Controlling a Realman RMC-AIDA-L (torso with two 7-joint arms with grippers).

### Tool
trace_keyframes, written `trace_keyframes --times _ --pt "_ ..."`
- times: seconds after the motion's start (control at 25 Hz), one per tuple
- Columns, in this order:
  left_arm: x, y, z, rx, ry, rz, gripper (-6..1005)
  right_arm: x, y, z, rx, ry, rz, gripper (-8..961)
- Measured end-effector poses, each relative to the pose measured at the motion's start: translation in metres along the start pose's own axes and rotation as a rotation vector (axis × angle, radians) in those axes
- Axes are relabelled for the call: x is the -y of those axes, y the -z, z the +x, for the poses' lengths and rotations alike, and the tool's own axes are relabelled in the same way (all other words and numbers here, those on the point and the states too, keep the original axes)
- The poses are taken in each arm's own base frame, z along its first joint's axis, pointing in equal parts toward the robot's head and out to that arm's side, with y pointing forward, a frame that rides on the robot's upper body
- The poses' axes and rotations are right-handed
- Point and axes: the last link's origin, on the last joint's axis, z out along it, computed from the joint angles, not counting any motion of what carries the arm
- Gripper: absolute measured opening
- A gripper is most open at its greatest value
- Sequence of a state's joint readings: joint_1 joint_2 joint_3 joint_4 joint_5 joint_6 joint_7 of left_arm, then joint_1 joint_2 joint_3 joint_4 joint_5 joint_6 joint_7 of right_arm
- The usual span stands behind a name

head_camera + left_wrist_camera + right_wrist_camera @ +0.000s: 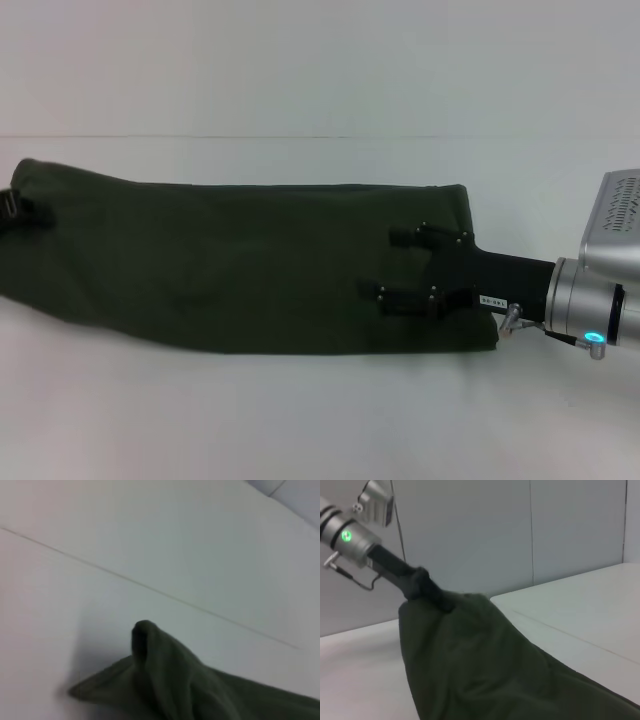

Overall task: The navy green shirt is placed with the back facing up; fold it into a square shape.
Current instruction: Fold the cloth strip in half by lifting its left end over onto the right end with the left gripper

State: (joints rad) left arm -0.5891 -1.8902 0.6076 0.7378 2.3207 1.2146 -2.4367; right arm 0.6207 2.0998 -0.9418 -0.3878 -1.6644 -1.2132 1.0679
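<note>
Head cam has the navy green shirt lying across the white bench as one long, narrow band, so it's folded lengthwise and stretches nearly the full width of what I can see. Fabric looks fairly flat, with a few soft wrinkles.

At the shirt's right end, my right end effector is reaching in over the cloth from the side. Its two black fingers stand clearly apart, one toward the far edge of the shirt and one toward the near edge, both hovering above the fabric. They're not pinching any of it.

At the shirt's opposite end, the left end effector only peeks in at the very edge of the head view, right against the shirt's corner. The right wrist cam shows it from across the bench, its black fingertips buried in a bunched-up bit of the shirt's end, which is lifted a little off the bench there. So it looks clamped on the cloth. The left wrist cam just gives me a raised, peaked fold of green fabric over the white bench.
</note>
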Motion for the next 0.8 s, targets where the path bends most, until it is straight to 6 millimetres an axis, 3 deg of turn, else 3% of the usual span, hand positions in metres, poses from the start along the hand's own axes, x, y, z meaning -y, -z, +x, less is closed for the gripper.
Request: trace_keyframes --times 0.24,0.28,0.36,0.52,0.8 --pt "-0.036 0.011 0.018 0.009 0.011 -0.147 107 -0.001 0.0 0.002 -0.004 -0.003 -0.001 927" --pt "-0.058 0.012 0.026 0.033 0.029 -0.235 107 -0.002 0.0 0.003 -0.004 -0.003 -0.002 927" --pt "-0.07 0.011 0.029 0.043 0.045 -0.288 107 -0.002 0.0 0.003 -0.005 0.0 -0.002 927" --pt "-0.101 -0.004 0.027 0.066 0.098 -0.415 107 -0.003 0.0 0.005 -0.006 -0.004 -0.002 927" --pt "-0.145 -0.047 -0.001 0.082 0.175 -0.552 107 -0.001 0.005 0.01 0.009 -0.032 0.03 927"
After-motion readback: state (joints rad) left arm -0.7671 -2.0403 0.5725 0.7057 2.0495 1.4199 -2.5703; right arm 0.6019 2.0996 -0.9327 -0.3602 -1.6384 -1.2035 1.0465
